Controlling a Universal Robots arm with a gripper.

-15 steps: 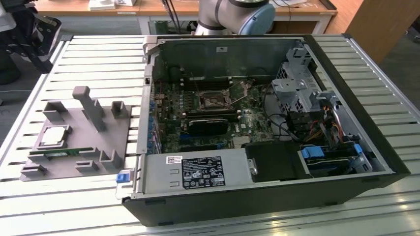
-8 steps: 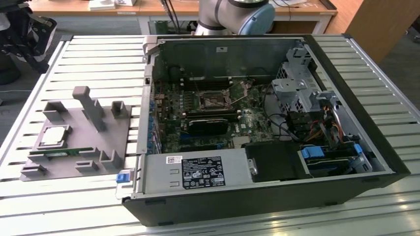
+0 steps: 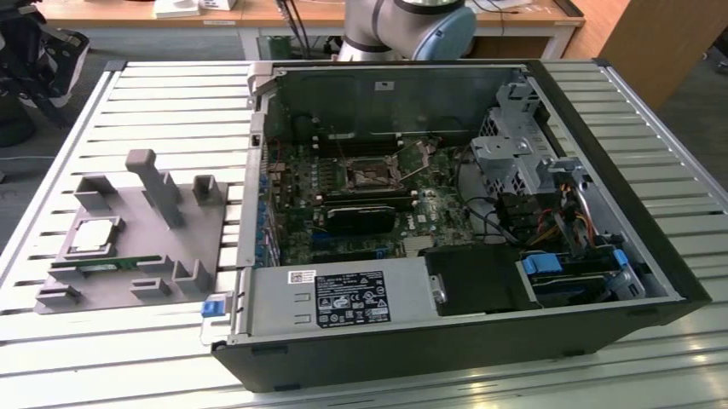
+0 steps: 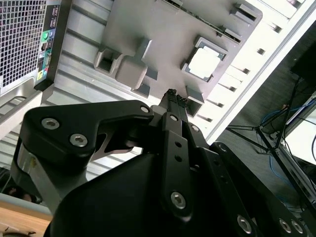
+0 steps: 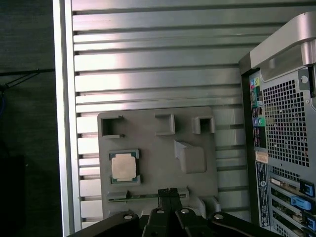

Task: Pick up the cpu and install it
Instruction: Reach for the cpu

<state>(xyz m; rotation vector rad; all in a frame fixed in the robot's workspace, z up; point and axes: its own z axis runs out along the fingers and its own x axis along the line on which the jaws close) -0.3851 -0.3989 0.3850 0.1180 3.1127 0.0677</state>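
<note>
Cpu (image 3: 95, 236) sits flat, silver top up, in its square pocket on the grey tray (image 3: 125, 204). The tray is on the slatted table (image 3: 170, 94), at the exterior view's left of the open pc case (image 3: 455, 349). Memory stick (image 3: 108, 266) lies in a slot on the same tray, just beside the cpu.

Gripper (image 5: 169, 191) hangs over the tray. Fingers (image 5: 164, 196) are pressed together tip to tip w/ nothing between them. In the first wrist view the tips line up over the memory stick's slot. Cpu (image 5: 123, 166) is off to one side of the tips, near but clearly apart, no contact. The second wrist view matches: gripper (image 4: 171, 93) clenched and empty, cpu (image 4: 204, 63) past the tips and to the side, untouched.

Socket (image 3: 370, 176) on the board inside the case has no chip in it. Arm base (image 3: 410, 30) stands behind the case.
</note>
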